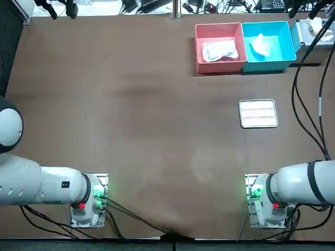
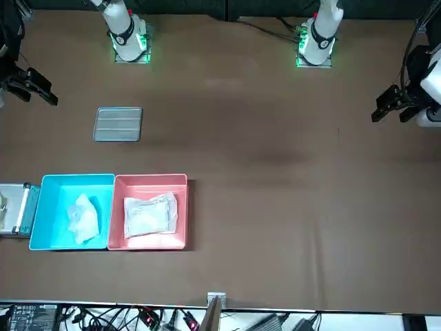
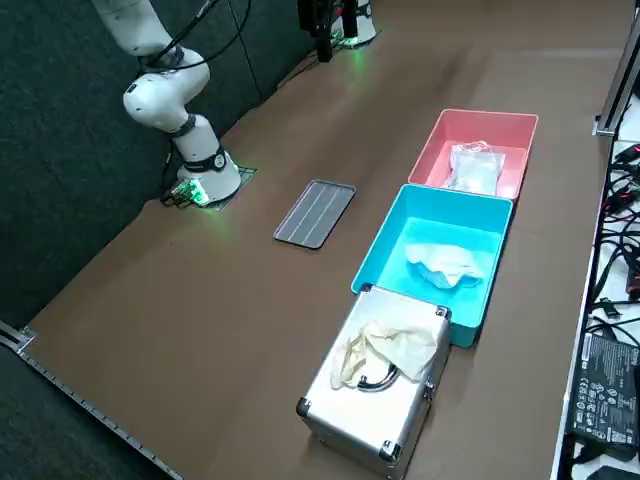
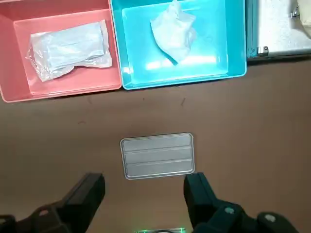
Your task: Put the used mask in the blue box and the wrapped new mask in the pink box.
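A crumpled white used mask (image 1: 261, 44) (image 4: 172, 31) lies inside the blue box (image 1: 264, 65) (image 4: 184, 80). The wrapped new mask (image 1: 220, 50) (image 4: 68, 48), in clear plastic, lies flat in the pink box (image 1: 220, 67) (image 4: 63, 92). The two boxes stand side by side and touching at the far right of the table. My right gripper (image 4: 145, 183) hangs high above the table, on the near side of a small metal plate (image 4: 157, 155). It is open and holds nothing.
The ribbed metal plate (image 1: 257, 113) lies flat between the boxes and the right arm's base. A silver case (image 3: 385, 385) with a pale cloth bundle (image 3: 385, 350) on its lid stands against the blue box's outer side. Cables run along the table's far edge.
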{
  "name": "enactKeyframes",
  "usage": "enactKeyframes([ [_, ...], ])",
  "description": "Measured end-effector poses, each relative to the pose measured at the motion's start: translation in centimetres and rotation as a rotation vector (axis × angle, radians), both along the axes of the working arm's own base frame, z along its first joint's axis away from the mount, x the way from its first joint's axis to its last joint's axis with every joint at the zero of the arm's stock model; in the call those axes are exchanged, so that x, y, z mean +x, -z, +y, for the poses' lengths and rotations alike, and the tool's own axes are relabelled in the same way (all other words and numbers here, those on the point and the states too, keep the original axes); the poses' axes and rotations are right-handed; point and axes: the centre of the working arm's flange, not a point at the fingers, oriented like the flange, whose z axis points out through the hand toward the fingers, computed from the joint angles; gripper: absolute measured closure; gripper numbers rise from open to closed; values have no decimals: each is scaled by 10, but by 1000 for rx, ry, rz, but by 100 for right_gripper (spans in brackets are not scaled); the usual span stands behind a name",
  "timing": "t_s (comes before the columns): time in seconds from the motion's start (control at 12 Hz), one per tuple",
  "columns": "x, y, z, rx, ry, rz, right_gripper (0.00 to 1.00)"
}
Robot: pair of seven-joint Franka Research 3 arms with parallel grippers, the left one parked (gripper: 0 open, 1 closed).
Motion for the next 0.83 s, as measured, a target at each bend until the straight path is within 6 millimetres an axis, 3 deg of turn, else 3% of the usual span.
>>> enactKeyframes([
  [0.83,-3,-2,6,2,-60,0,0],
])
